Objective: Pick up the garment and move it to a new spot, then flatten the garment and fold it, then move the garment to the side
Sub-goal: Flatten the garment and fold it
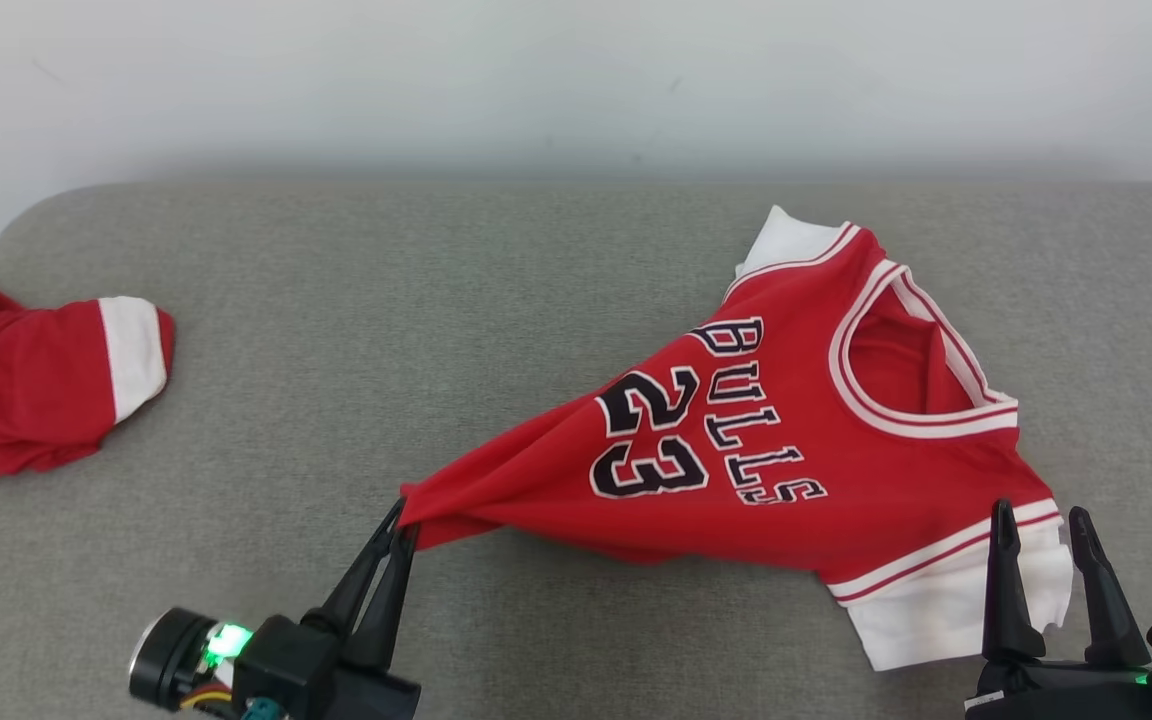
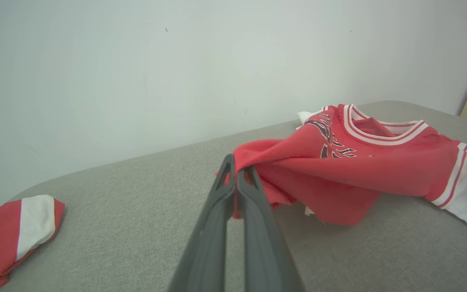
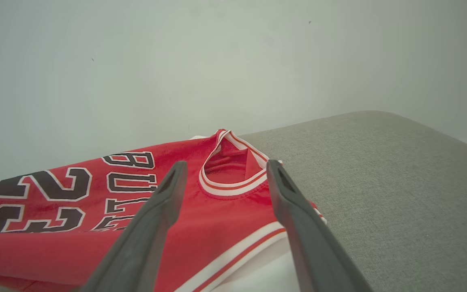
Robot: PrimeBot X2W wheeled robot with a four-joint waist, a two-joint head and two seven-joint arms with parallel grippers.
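Nearest you, at the lower left of the head view, the left gripper point(image 1: 405, 522) has its two long dark fingers pressed together on a corner of the red basketball jersey with white trim point(image 1: 736, 440), pinching the hem into a point. At the lower right, the right gripper point(image 1: 1040, 515) has its fingers spread wide and holds nothing. It is poised just over the jersey's white sleeve point(image 1: 936, 620).

The jersey lies on the right half of the grey woven fabric cushion point(image 1: 436, 300), neck opening to the right and hem drawn out leftward. Black "BULLS" and "23", outlined in white, run sideways across the chest. White and red bands edge the neck and armholes.

It looks soft, light and limp (not fragile), so expect it to sag, stretch and crumple rather than keep its shape. A second hold on the near sleeve or shoulder edge would likely let you carry it spread between both grippers.

Farther left, well apart, lies a second red cloth with a white band point(image 1: 36, 390). Behind everything stands a plain pale wall point(image 1: 576, 80).
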